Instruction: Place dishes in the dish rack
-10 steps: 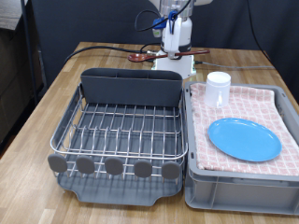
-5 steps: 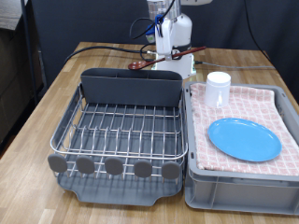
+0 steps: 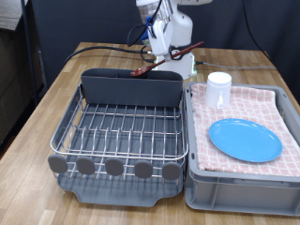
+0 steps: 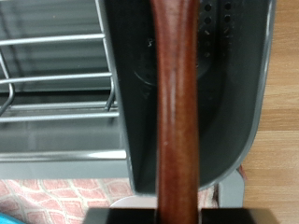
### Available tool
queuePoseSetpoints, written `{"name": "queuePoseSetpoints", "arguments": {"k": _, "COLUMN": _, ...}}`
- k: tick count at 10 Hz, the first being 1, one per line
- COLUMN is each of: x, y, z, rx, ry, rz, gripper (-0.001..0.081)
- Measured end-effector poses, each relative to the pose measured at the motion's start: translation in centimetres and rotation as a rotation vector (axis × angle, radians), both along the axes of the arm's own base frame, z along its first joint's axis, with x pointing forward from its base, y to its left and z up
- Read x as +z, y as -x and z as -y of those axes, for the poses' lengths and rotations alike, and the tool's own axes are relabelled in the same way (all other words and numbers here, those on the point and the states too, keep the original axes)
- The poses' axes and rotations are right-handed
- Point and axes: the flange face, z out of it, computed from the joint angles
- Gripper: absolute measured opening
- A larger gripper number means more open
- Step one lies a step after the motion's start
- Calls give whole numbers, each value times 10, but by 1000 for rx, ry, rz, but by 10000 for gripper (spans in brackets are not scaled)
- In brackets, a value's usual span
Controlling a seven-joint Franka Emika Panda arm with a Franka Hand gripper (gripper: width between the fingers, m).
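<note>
My gripper [image 3: 168, 52] is shut on the reddish-brown wooden spoon [image 3: 153, 64] and holds it tilted. The spoon's bowl end hangs low, just above the tall grey caddy [image 3: 131, 87] at the back of the dish rack [image 3: 117, 131]. In the wrist view the spoon's handle [image 4: 177, 103] runs across the open caddy [image 4: 135, 65], with the rack wires [image 4: 56, 75] beside it. The light-blue plate [image 3: 245, 140] and the white mug [image 3: 217, 90] rest on the pink checked towel in the grey crate [image 3: 234, 183]. The rack's wire grid holds no dishes.
The crate stands against the rack on the exterior view's right. Cables [image 3: 103, 49] lie on the wooden table [image 3: 56, 94] behind the rack, near the robot's base. A dark screen [image 3: 9, 56] stands behind the table.
The gripper has kept hold of the spoon and moved down slightly. The spoon now tilts, with its bowl end down over the caddy.
</note>
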Motion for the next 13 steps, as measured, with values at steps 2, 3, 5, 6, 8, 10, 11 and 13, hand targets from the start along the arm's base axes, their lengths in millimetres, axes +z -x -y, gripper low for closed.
{"name": "queuePoseSetpoints", "arguments": {"k": 2, "x": -6, "y": 4, "z": 14, "rx": -1, "ry": -28, "rz": -1, "gripper": 93}}
{"name": "queuePoseSetpoints", "arguments": {"k": 3, "x": -7, "y": 6, "z": 21, "rx": 2, "ry": -39, "rz": 6, "gripper": 93}}
{"name": "queuePoseSetpoints", "arguments": {"k": 5, "x": -11, "y": 8, "z": 35, "rx": 8, "ry": -58, "rz": 18, "gripper": 93}}
{"name": "queuePoseSetpoints", "arguments": {"k": 6, "x": -13, "y": 9, "z": 41, "rx": 10, "ry": -64, "rz": 21, "gripper": 93}}
{"name": "queuePoseSetpoints", "arguments": {"k": 8, "x": -17, "y": 11, "z": 48, "rx": 17, "ry": -73, "rz": 14, "gripper": 93}}
{"name": "queuePoseSetpoints", "arguments": {"k": 10, "x": -23, "y": 12, "z": 52, "rx": 23, "ry": -77, "rz": 5, "gripper": 93}}
{"name": "queuePoseSetpoints", "arguments": {"k": 11, "x": -26, "y": 13, "z": 53, "rx": 27, "ry": -79, "rz": -1, "gripper": 93}}
{"name": "queuePoseSetpoints", "arguments": {"k": 13, "x": -32, "y": 13, "z": 53, "rx": 36, "ry": -88, "rz": -9, "gripper": 93}}
